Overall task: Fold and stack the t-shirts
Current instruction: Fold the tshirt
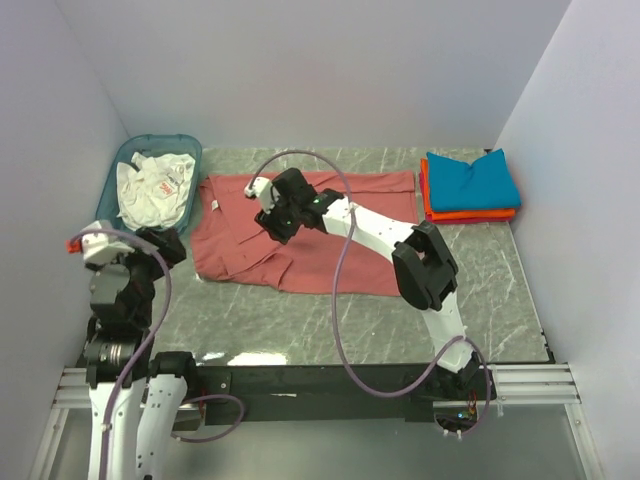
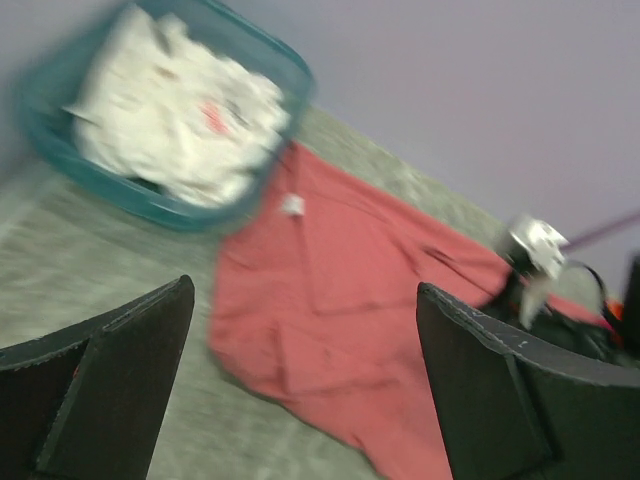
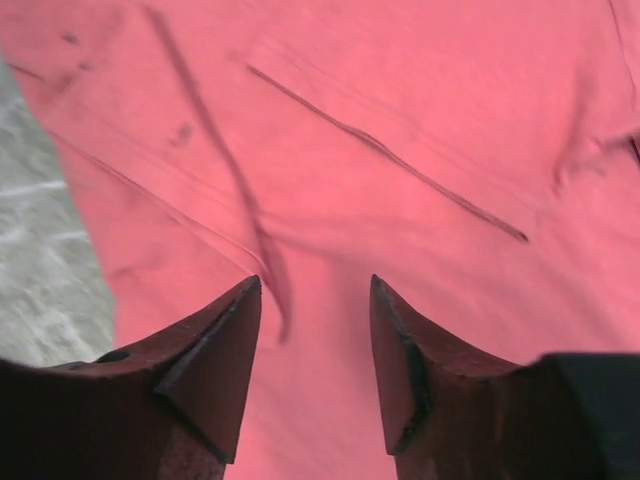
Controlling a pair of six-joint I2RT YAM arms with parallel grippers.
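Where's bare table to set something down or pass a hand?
Free: grey marbled table strip between dusty-red t-shirt and near edge; right side, nearer than the folded teal-blue t-shirt on the orange one. Crowded: far left, teal plastic basket of white cloth beside the red shirt.

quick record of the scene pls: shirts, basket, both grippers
red t-shirt: spread on the table, wrinkled, not yet folded, white neck label toward the basket
folded stack: teal-blue t-shirt on top of orange t-shirt, far right corner
basket: far left corner, holds crumpled white cloth
right gripper: over the red t-shirt, jaws apart, nothing between them
left gripper: at the near left, jaws wide, empty
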